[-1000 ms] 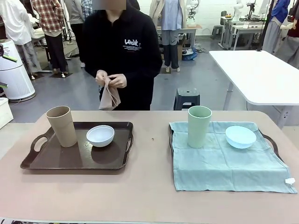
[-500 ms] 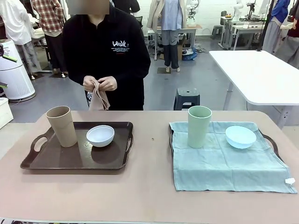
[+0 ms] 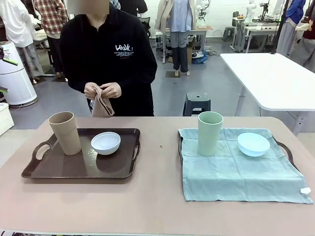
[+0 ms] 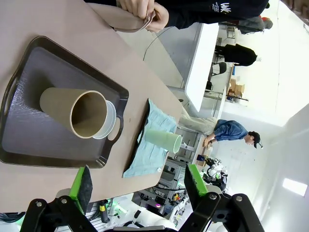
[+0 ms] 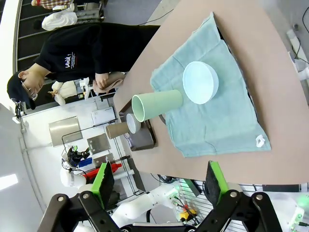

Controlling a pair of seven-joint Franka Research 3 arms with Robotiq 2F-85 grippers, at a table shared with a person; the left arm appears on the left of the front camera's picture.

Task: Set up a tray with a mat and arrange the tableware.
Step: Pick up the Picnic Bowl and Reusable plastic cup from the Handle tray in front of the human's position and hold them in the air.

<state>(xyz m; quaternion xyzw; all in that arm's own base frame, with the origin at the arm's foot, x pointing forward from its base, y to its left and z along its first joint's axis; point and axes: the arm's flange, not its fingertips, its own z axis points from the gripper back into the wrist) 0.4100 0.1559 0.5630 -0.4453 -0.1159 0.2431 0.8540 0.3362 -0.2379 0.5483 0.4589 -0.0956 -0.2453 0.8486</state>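
A dark brown tray point(image 3: 64, 169) on the left holds a tan cup point(image 3: 65, 132) and a white bowl point(image 3: 106, 143). On the right, a pale green mat point(image 3: 236, 169) covers a second tray point(image 3: 287, 150), with a pale green cup point(image 3: 209, 132) and a light blue bowl point(image 3: 253, 144) on it. Behind the table a person holds a folded tan mat point(image 3: 101, 105) in both hands. My left gripper point(image 4: 140, 181) hangs open high above the tan cup point(image 4: 77, 110) and brown tray point(image 4: 29, 145). My right gripper point(image 5: 159, 181) is open too, above the green mat point(image 5: 212, 121), green cup point(image 5: 157, 106) and blue bowl point(image 5: 200, 82).
The tan tabletop point(image 3: 157, 206) has free room at the front and between the trays. A white table point(image 3: 270, 78) and a black stool point(image 3: 197, 103) stand behind on the right. Other people stand far back.
The person has stepped to the left with the tan mat, now standing behind the brown tray. Nothing on the table has moved.
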